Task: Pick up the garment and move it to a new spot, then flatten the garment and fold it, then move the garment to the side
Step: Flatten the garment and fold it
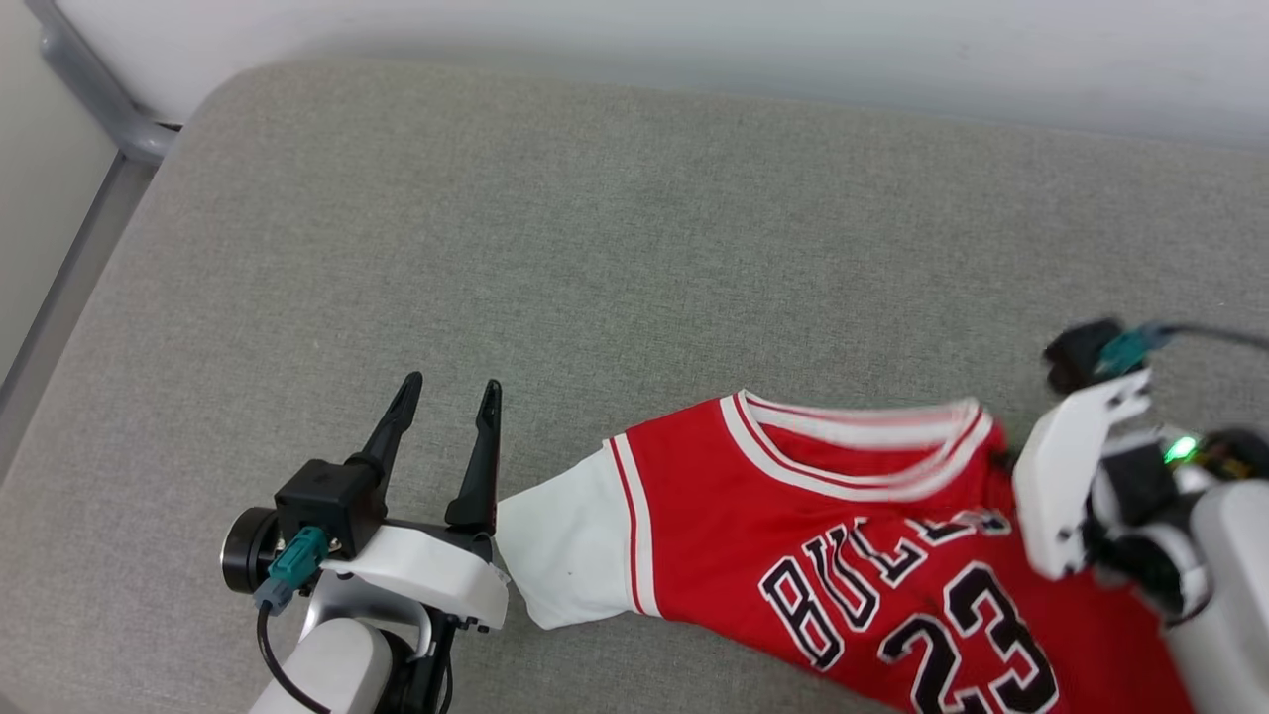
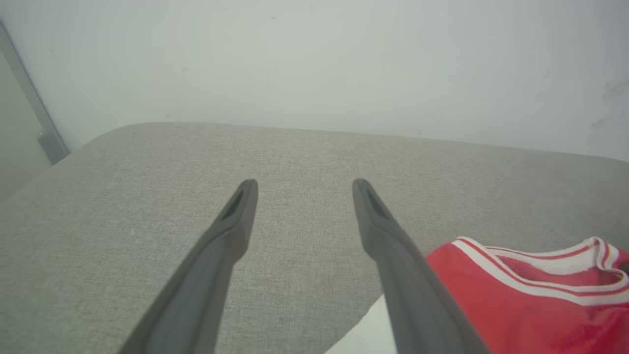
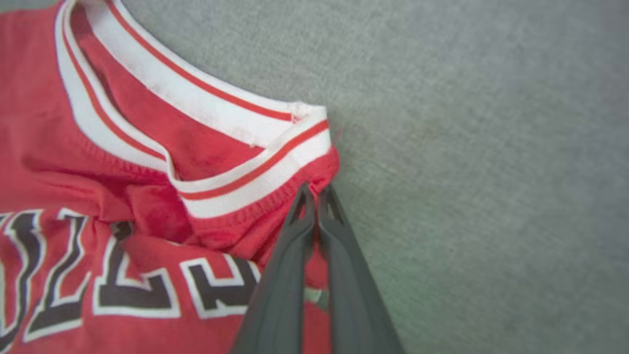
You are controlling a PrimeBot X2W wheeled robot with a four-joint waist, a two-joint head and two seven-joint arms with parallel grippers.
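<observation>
The red garment [image 1: 793, 535] lies front-up on the grey cushion at the lower right of the head view, its black "23" and lettering showing and one white sleeve [image 1: 565, 555] spread to the left. My right gripper [image 3: 317, 192] is shut on the garment [image 3: 147, 196], pinching its red shoulder cloth just below the striped collar [image 3: 255, 182]. In the head view that hand's white wrist [image 1: 1071, 476] covers the fingers. My left gripper [image 1: 448, 389] stands open and empty just left of the white sleeve. From the left wrist its fingers [image 2: 236, 221] hover over bare cushion, the garment [image 2: 516, 305] beside them.
The grey fabric cushion [image 1: 595, 248] stretches wide behind and to the left of the garment. A pale wall [image 1: 694, 40] runs along its far edge, and a grey metal frame [image 1: 99, 99] stands at the far left corner.
</observation>
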